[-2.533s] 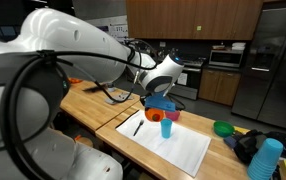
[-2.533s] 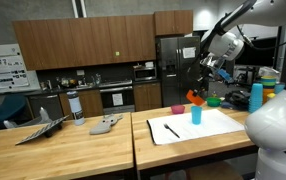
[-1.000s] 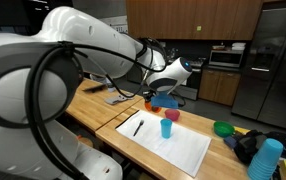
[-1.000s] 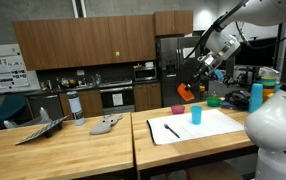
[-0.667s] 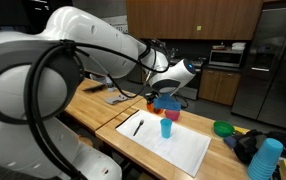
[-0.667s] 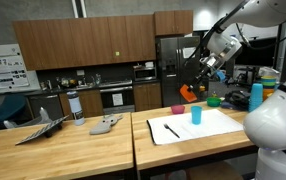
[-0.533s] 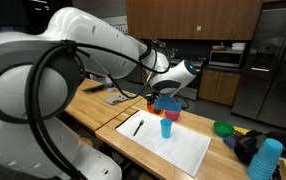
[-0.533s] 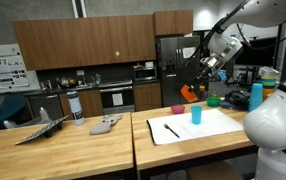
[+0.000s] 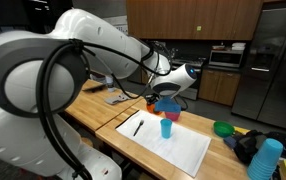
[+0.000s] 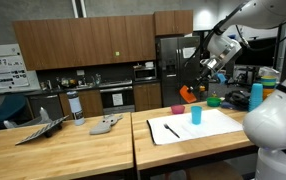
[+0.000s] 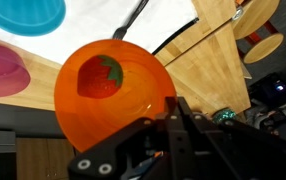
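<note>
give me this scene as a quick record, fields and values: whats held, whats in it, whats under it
gripper: gripper shut on the orange bowl's rim
bowl position: held in the air above the counter, clear of it in both exterior views
in bowl: strawberry
below: white mat with blue cup and fork on it
near cup: pink bowl
further off: green bowl

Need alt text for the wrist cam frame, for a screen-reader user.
An orange bowl with a red strawberry inside fills the centre, its rim clamped by the gripper, which enters from the bottom edge. Below the bowl are a white mat, a blue cup, a pink bowl and a wooden counter.
</note>
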You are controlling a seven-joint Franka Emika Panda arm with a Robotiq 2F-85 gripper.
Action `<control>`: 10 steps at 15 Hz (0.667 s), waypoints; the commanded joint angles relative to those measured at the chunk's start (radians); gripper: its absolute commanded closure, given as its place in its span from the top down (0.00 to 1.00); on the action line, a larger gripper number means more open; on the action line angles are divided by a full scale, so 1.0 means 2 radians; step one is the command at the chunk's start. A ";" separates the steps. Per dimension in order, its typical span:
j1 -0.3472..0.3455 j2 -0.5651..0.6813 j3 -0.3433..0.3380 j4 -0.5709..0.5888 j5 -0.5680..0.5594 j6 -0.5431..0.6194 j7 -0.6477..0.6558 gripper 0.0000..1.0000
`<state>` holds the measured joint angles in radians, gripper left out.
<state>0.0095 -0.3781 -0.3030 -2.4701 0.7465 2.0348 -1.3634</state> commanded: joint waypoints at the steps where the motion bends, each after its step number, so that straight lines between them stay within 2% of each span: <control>1: -0.013 0.020 0.008 0.012 0.022 -0.008 -0.028 0.01; 10: -0.028 0.049 0.012 0.017 0.033 -0.012 -0.058 0.01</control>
<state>-0.0170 -0.3061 -0.2947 -2.4636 0.7881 2.0344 -1.4471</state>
